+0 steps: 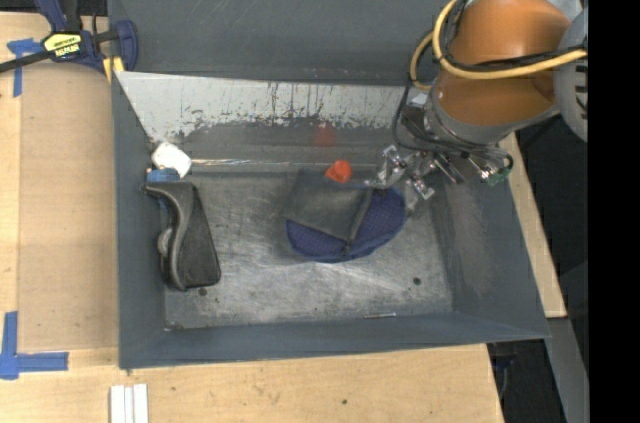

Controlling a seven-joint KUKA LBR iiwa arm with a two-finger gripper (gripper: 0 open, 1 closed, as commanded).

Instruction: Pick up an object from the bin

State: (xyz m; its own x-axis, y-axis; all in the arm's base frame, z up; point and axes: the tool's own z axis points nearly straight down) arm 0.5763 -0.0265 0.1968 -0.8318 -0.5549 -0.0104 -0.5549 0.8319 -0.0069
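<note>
My gripper (405, 175) hangs under the orange wrist cover at the right of the bin, just above the floor. Directly below and left of it lies a dark blue, rounded, cloth-like piece (345, 233) in the bin's middle, its right edge under the gripper. A small orange-red thing (339, 172) sits on the floor near the back wall, a short way left of the gripper.
A dark grey curved tool (185, 236) with a white end (170, 159) lies along the left side of the bin, far from the gripper. The arm comes in over the right rim.
</note>
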